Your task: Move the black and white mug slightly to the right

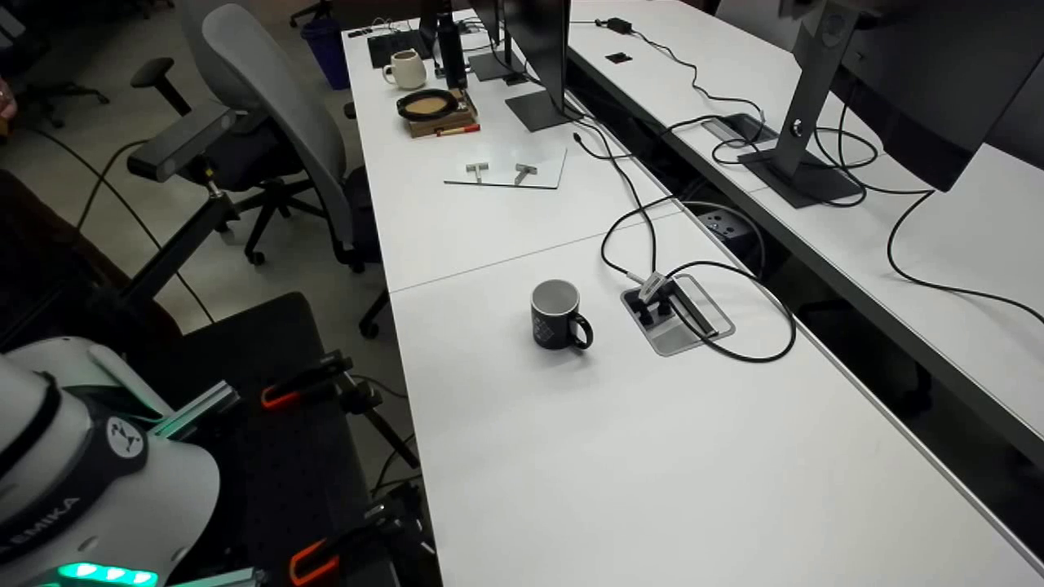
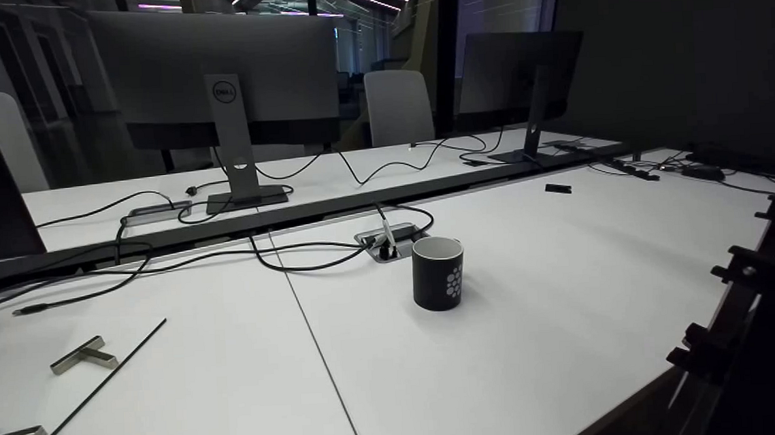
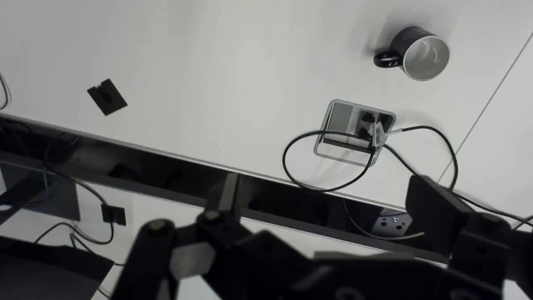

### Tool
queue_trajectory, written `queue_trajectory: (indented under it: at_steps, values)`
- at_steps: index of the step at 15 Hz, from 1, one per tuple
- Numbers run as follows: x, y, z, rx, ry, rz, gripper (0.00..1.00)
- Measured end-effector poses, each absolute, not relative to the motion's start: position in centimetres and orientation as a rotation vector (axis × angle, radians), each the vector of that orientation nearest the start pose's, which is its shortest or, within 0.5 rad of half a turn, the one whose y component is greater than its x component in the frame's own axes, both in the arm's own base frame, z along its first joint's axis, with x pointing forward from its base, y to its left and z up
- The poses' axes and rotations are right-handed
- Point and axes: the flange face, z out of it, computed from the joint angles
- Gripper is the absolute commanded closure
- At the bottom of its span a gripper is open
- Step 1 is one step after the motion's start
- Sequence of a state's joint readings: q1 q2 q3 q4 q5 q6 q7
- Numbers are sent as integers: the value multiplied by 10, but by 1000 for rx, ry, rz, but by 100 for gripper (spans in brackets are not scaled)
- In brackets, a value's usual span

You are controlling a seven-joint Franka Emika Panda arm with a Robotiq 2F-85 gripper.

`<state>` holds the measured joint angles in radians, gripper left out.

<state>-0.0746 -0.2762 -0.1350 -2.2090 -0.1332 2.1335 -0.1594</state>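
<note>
The black and white mug [image 1: 548, 328] stands upright on the white table. It is black outside with a pale inside, and its black handle shows in an exterior view. It also stands upright in an exterior view [image 2: 429, 281], with a pale dotted pattern on its side. In the wrist view the mug [image 3: 410, 39] is at the upper right, its handle pointing left. My gripper [image 3: 325, 186] is open in the wrist view, its fingers wide apart with nothing between them. It is well apart from the mug. The gripper does not show in either exterior view.
A grey cable box [image 1: 692, 330] with black wires [image 1: 783, 342] lies beside the mug. A seam [image 2: 314, 338] crosses the white table [image 1: 652, 473]. A dark gap runs along its edge. Monitors [image 2: 224, 68], a glass sheet [image 1: 542, 167] and a beige mug [image 1: 406, 70] are farther off.
</note>
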Motion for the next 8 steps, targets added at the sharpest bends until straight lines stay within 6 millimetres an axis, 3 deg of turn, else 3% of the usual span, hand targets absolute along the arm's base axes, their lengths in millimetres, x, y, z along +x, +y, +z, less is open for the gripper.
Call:
queue_trajectory:
  at_steps: [4,8]
  values:
    - [497,-97,471,-3267,201,-105,0]
    - [512,-96,428,-3288,436,95,0]
